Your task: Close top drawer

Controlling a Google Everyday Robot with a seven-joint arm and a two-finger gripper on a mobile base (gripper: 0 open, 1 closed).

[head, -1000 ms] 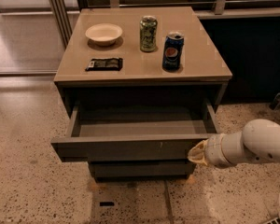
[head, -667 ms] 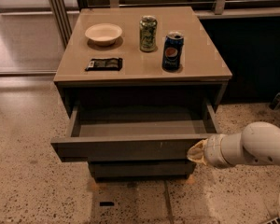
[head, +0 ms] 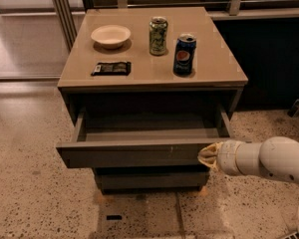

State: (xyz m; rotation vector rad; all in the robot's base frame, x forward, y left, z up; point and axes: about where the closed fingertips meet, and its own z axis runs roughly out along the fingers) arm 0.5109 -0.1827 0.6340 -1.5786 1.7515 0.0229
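1. Top drawer [head: 134, 154]: lower centre of the frame, pulled well out of the cabinet, flat front far forward of the counter's edge, open tray visible behind it. Slightly further in than a second ago, a little closer to shut.
2. Gripper [head: 208, 156]: lower right of the frame, cream tip at the right end of the drawer front, touching it. Open or closed: closed. Nothing seen held.
3. Arm [head: 269, 161]: reaching in from the right edge of the frame, roughly level with the drawer front. Barely shifted over the last second, at most a slight creep toward the front.
4. Meaning for the task, as a judgement: approach finished, push just begun, most of the closing travel left. Needs a straight shove toward the cabinet. With contact so far to the right end, some risk of the drawer skewing in its runners or the tip sliding off the corner.
5. Lower drawer front [head: 149, 179]: below the top one, set back, looks shut.
6. Counter [head: 214, 68]: upper half of the frame, carrying a pale bowl [head: 110, 35], a green can [head: 158, 35], a blue can [head: 184, 54] and a dark packet [head: 111, 68]. All placed as before and well apart from the gripper.
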